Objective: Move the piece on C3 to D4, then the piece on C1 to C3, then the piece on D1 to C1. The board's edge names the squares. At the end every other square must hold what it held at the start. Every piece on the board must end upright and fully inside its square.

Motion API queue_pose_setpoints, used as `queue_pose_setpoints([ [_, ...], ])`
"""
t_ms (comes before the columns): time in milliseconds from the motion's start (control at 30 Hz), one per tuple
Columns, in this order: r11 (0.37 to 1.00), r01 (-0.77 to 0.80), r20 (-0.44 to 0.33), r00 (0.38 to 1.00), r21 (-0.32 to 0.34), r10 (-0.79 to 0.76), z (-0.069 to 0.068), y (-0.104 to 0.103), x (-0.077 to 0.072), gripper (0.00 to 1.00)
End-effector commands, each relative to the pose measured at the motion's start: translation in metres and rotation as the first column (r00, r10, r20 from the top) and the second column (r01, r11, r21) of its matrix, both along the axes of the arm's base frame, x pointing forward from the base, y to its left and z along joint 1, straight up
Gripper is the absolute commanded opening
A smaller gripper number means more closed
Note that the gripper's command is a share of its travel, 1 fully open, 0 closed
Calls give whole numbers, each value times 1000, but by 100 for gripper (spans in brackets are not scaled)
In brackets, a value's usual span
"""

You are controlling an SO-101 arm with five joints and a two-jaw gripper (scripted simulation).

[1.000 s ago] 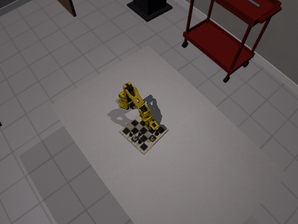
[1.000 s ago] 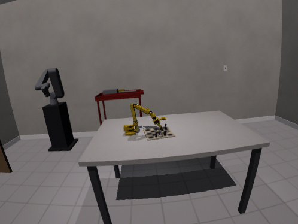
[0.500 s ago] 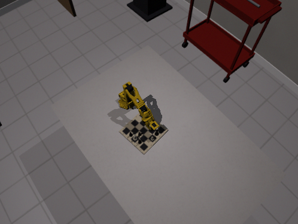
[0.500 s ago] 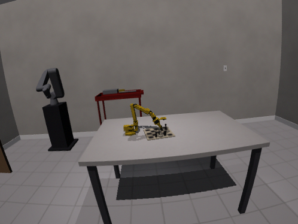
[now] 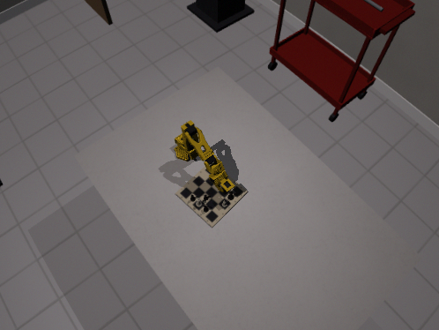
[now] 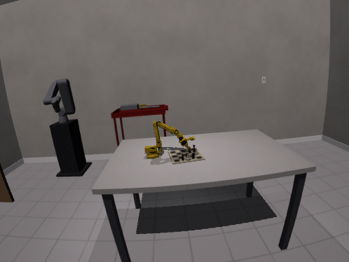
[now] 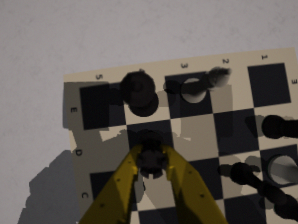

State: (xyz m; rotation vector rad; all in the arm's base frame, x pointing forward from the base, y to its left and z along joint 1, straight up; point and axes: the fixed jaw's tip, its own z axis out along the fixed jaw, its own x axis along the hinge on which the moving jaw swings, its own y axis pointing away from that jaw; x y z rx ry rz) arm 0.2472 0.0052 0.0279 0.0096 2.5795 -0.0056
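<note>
The chessboard (image 5: pixel 212 198) lies on the grey table in front of the yellow arm; it also shows in the exterior view (image 6: pixel 186 155). In the wrist view my gripper (image 7: pixel 150 159) is shut on a black piece (image 7: pixel 150 154) over the dark square D4 (image 7: pixel 150 134). I cannot tell whether the piece touches the board. A large black piece (image 7: pixel 139 92) stands on E4, just beyond the held one. A white piece (image 7: pixel 196 88) stands on E3. A black piece (image 7: pixel 276 126) is on D1 and a white piece (image 7: pixel 282 168) is on C1. Another black piece (image 7: pixel 245 175) is around C2.
The arm's base (image 5: pixel 185 147) sits behind the board. A red cart (image 5: pixel 339 48) and a black pedestal with a grey arm (image 6: pixel 64 140) stand on the floor beyond the table. At most one more piece stands in the board's low rows at the wrist view's right.
</note>
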Motion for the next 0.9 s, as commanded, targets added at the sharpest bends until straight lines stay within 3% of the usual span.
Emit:
queue_pose_setpoints([
  [0, 1000, -17, -13, 1000, -2, 17, -5, 3, -2, 0],
  [867, 1000, -17, -14, 1000, -2, 17, -12, 3, -6, 0],
])
